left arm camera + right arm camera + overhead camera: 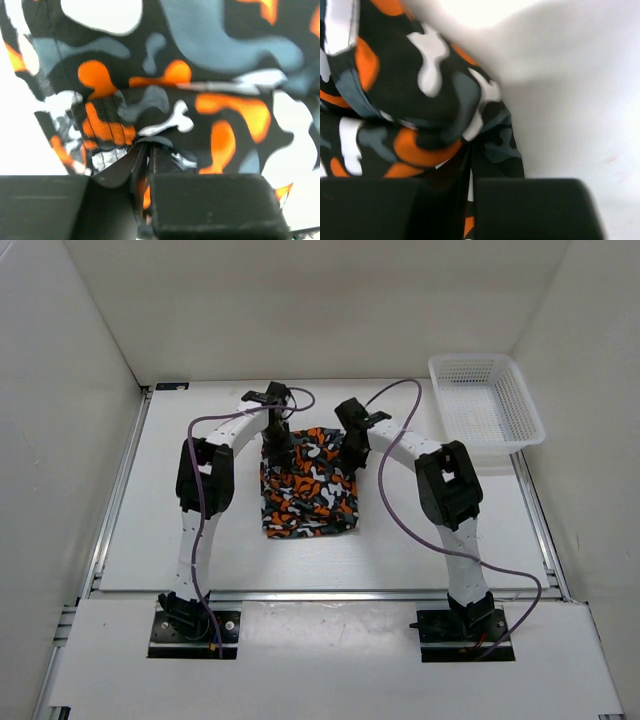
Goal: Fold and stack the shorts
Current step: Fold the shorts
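1. One pair of shorts (310, 495) lies near the middle of the table, between the two arms, as a roughly square bundle. The near edge rests flat on the table. The far edge runs between the two grippers.
2. Print on the shorts: black ground with orange, white and grey blotches. Close up in the left wrist view (200, 75), the cloth shows a seam line and puckers. In the right wrist view (420, 100) it bunches into a rounded fold.
3. Left gripper (278, 445) is at the far left corner of the shorts. Its jaws are pressed nearly together, pinching a gathered tuck of the cloth (147, 150).
4. Right gripper (355, 445) is at the far right corner. Its jaws are likewise nearly together, with the fabric edge nipped between them (470, 160).
5. Room: plain white walls (300, 300) enclose the back and both sides.
6. Table (200, 540): a white top with metal rails along the left, right and near edges.
7. White mesh basket (485, 405) sits at the far right corner of the table, well apart from the shorts.
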Available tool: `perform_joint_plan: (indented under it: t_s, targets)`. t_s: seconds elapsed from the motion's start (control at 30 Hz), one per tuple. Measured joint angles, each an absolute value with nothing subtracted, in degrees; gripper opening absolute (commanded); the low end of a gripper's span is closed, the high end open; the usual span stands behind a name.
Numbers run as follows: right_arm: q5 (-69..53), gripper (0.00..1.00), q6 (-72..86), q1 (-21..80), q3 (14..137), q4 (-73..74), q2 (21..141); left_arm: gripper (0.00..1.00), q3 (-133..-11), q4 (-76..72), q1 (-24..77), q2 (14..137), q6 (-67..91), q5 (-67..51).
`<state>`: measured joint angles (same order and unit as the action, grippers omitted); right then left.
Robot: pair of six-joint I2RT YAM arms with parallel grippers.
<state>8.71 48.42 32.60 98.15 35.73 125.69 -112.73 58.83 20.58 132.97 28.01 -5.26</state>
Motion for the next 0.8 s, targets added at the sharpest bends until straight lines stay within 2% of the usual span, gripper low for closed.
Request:
perform_joint_plan:
  t_s: [0.03, 0.07, 0.13, 0.2, 0.33, 0.43, 0.6, 0.67, 0.7, 0.77, 0.8]
  targets:
    - [8.99, 0.23, 47.55, 31.55, 99.31, 36.14, 125.86, 0.22, -114.24, 59.72, 20.75, 133.10, 27.75, -5.06]
    - [9.13, 0.49, 47.07, 30.79, 100.03, 36.38, 125.80, 0.22, -115.77, 60.99, 20.99, 132.81, 27.49, -4.89]
    - [9.78, 0.79, 44.21, 29.30, 101.10, 36.69, 124.73, 0.20, -118.15, 63.11, 21.12, 131.52, 26.89, -4.47]
    - [10.59, 0.96, 40.73, 28.75, 101.19, 37.65, 122.23, 0.20, -119.55, 64.66, 21.21, 128.66, 26.06, -4.29]
    - [14.35, 1.00, 35.92, 29.34, 99.59, 40.80, 112.31, 0.22, -119.37, 66.61, 19.92, 117.51, 25.23, -4.19]
    - [18.24, 1.00, 34.17, 29.98, 92.38, 40.62, 98.54, 0.22, -115.31, 65.69, 18.35, 103.50, 24.77, -3.68]
    - [26.02, 1.00, 34.22, 29.67, 78.39, 44.21, 75.83, 0.31, -97.78, 60.71, 17.56, 76.18, 25.63, -2.33]
    - [28.64, 1.00, 34.52, 29.28, 73.45, 46.30, 69.76, 0.43, -89.58, 59.83, 17.82, 66.54, 26.63, -2.57]
    - [29.67, 1.00, 34.65, 29.12, 70.74, 46.96, 67.26, 0.59, -85.86, 59.55, 17.91, 62.70, 27.22, -2.81]
    - [30.89, 1.00, 34.87, 28.88, 66.13, 48.69, 63.66, 0.71, -80.47, 59.83, 17.91, 57.28, 28.23, -3.11]
    - [31.38, 1.00, 35.07, 28.84, 64.03, 49.69, 62.30, 0.85, -77.93, 59.53, 17.91, 55.13, 28.80, -3.20]
